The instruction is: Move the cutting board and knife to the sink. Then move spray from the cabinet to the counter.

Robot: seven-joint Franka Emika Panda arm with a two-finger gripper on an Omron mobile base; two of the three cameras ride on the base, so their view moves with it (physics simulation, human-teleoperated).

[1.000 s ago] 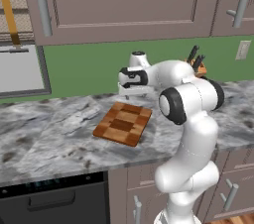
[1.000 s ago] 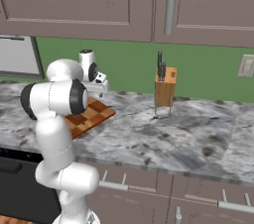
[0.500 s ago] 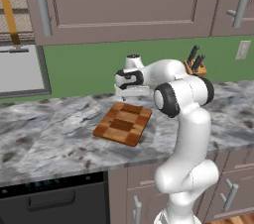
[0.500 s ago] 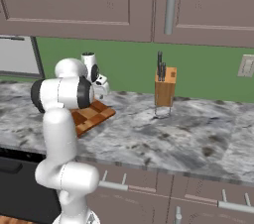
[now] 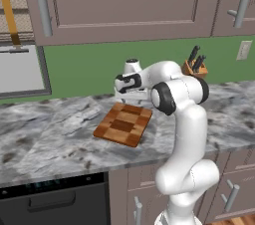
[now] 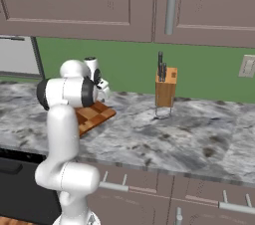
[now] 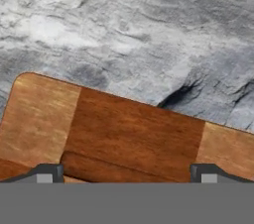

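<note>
On marbled counter (image 5: 55,134), checkered wooden cutting board (image 5: 123,124) lies beneath wide-spread gripper (image 7: 127,176).

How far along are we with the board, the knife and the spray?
Nothing looks done yet: the cutting board lies flat on the counter. In hand: the gripper hangs open just above the board's far edge, fingertips straddling the wood, not gripping. Left: carry the board and a knife to the sink, then fetch the spray. Knives sit in the knife block.
</note>
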